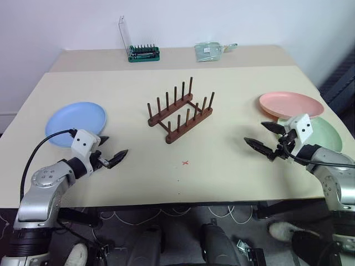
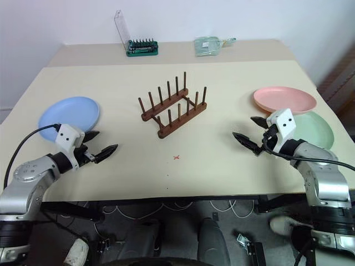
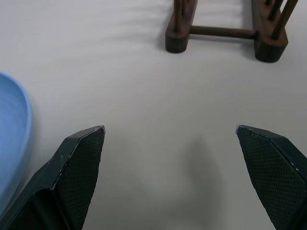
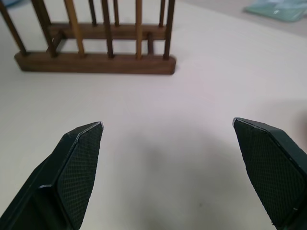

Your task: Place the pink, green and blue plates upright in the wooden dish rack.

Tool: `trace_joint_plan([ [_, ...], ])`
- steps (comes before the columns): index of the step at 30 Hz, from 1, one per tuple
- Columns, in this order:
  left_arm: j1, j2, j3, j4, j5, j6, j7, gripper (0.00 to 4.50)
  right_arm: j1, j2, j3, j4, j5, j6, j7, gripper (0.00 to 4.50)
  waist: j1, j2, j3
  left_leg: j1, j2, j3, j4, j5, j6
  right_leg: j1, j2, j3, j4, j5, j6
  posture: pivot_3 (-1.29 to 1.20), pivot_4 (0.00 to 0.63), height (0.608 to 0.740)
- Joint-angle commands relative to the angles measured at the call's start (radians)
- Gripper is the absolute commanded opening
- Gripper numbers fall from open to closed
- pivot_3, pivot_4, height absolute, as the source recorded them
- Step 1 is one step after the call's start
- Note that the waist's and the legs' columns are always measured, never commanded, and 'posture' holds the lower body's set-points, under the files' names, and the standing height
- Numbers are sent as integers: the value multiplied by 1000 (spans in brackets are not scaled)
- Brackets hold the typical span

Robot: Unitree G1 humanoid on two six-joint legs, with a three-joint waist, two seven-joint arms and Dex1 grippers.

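Note:
The wooden dish rack stands with no plate in it at the middle of the table, its pegs upright. A blue plate lies flat at the left. At the right, a pink plate rests partly over a green plate. My left gripper hovers open just in front of the blue plate, pointing toward the rack, and holds nothing. My right gripper is open and holds nothing, left of the green plate and in front of the pink one. The rack's long side shows beyond the right fingers.
A green-based bit holder with a clear lid and a clear plastic item sit at the back on a second tabletop. A small red cross marks the table in front of the rack. The table's front edge lies close below both grippers.

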Motion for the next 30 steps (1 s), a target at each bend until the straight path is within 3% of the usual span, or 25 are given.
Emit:
trace_joint_plan([
  [1,10,1,8,-49,-3,5,7,4500,-22,-24,10,-6,0,3,29,4428,1,0,0,0,0,0,0,0,0,0,0,0,0,0,0,0,150,740],
  [9,28,4,-13,-75,-17,27,-22,4500,-12,-24,21,-21,-2,17,45,4428,2,0,0,0,0,0,0,0,0,0,0,0,0,0,0,0,150,740],
  [16,-25,-4,-116,-71,5,45,-61,4500,14,-11,25,-60,-1,22,25,4428,2,0,0,0,0,0,0,0,0,0,0,0,0,0,0,0,150,740],
  [20,-174,-140,-348,30,122,47,-27,4500,30,23,40,-97,-11,19,-18,4428,11,1,-1,0,-1,0,1,0,0,1,0,0,0,0,0,0,150,740],
  [27,-296,-268,-474,230,240,-21,9,4500,111,40,-1,-221,19,65,-83,4428,9,4,-3,0,-1,0,1,0,0,1,0,0,0,0,0,0,150,740],
  [30,-382,-328,-461,386,270,-77,46,4500,159,42,-31,-279,33,86,-114,4428,25,4,-4,1,-1,0,4,0,1,4,0,0,-1,0,1,0,150,740],
])
